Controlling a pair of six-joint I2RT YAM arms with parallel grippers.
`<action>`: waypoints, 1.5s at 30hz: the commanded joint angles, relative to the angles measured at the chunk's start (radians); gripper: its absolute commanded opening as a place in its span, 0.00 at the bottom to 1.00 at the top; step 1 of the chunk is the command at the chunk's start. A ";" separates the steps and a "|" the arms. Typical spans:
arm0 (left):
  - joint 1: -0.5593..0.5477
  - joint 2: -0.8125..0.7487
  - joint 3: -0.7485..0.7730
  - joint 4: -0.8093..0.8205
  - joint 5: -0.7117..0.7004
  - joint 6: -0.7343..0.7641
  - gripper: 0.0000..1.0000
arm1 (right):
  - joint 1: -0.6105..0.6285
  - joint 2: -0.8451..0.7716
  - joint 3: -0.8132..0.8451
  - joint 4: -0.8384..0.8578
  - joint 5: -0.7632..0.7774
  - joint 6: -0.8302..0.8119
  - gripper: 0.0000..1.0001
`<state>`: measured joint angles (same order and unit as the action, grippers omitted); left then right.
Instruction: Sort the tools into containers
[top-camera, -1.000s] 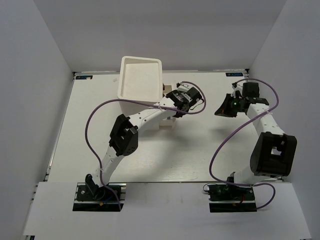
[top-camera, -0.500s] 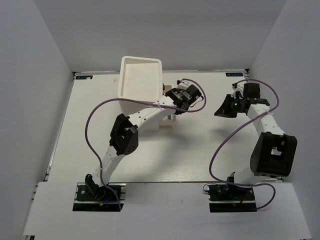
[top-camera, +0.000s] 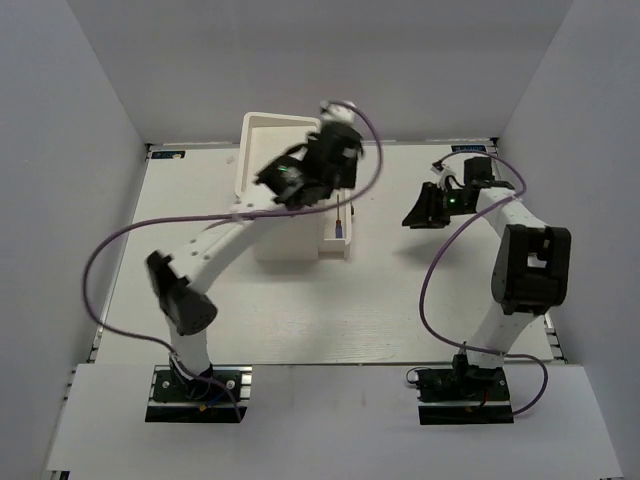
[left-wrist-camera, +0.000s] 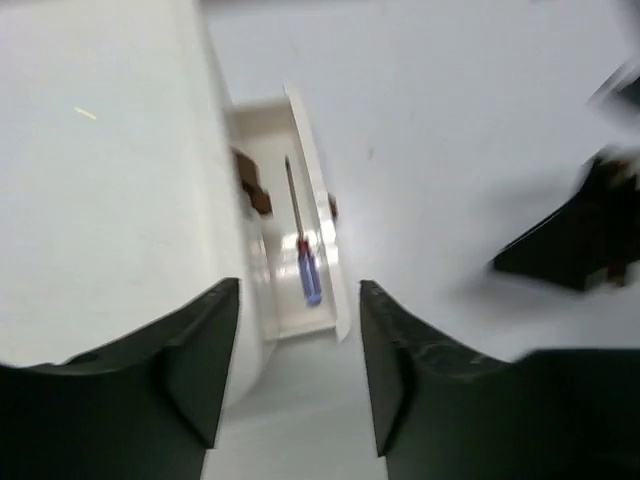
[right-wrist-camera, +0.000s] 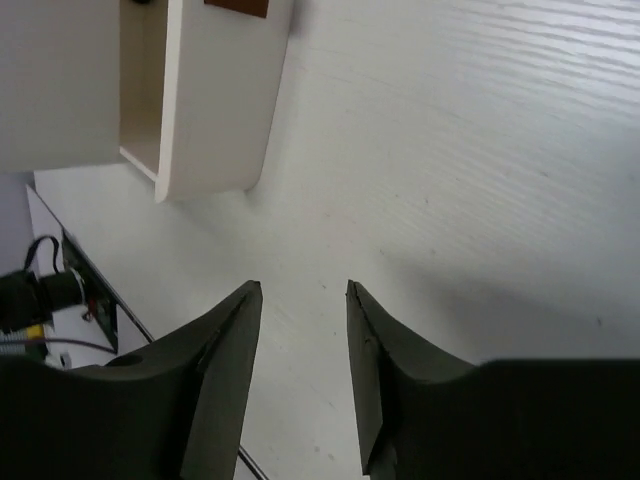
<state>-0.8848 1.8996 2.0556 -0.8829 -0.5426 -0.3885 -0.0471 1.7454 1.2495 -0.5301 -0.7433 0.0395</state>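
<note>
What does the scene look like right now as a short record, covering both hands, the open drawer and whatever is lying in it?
left hand: open, empty, raised and looking down on the drawer
right hand: open, empty, over the table, right of the white box
drawer state: pulled out from the side of the white box
drawer contents: one blue-handled screwdriver, lying lengthwise
other tools: none in view

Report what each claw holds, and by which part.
Nothing. The left claw is open above the screwdriver lying in the drawer; the right claw is open over the table.
</note>
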 joint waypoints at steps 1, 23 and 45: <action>0.095 -0.201 0.092 0.082 -0.046 0.039 0.64 | 0.090 0.054 0.099 -0.008 -0.077 -0.113 0.47; 0.756 -0.409 -0.638 0.212 0.367 -0.171 0.40 | 0.388 0.400 0.481 0.096 0.187 -0.035 0.00; 0.777 -0.379 -0.742 0.296 0.606 -0.135 0.47 | 0.487 0.533 0.659 0.084 -0.005 0.020 0.00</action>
<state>-0.0944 1.5654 1.3079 -0.5346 0.0761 -0.5064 0.3996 2.2990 1.8763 -0.4248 -0.8455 0.0952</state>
